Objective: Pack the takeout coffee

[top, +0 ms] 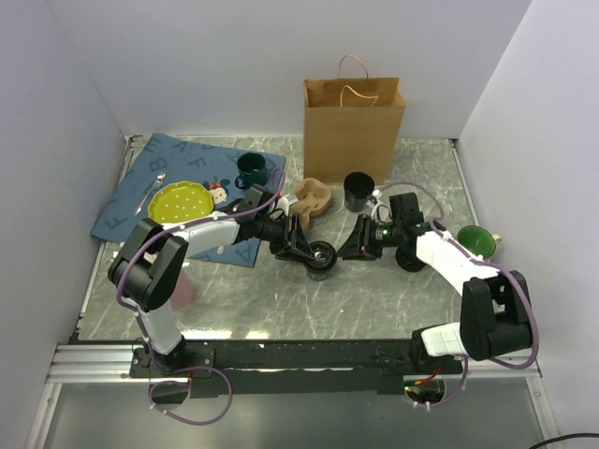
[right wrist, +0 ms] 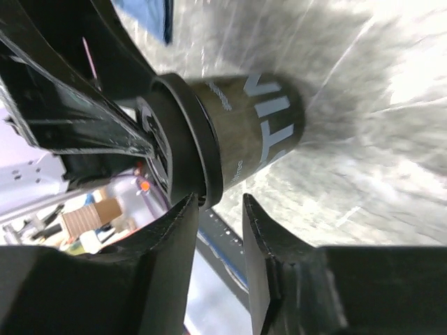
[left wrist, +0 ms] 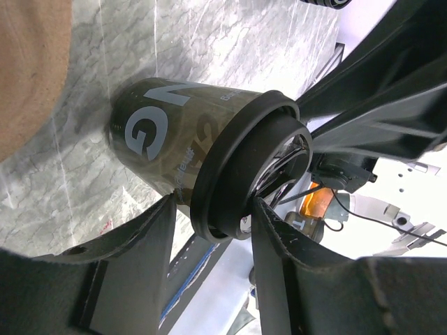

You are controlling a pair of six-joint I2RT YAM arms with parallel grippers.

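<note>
We locate the takeout coffee [top: 321, 258] upright on the table [top: 281, 309], axis vertical, between both grippers: a dark cup with pale lettering and a black lid. The left gripper [left wrist: 213, 209] is nearer and appears clamped across the lid rim. The right gripper [right wrist: 220, 209], part-open and empty, faces the rim from the opposite side.

The overhead view is evenly lit; strong white glare is seen on the grey marbled stone counter [right wrist: 412, 77] in the right wrist view
</note>
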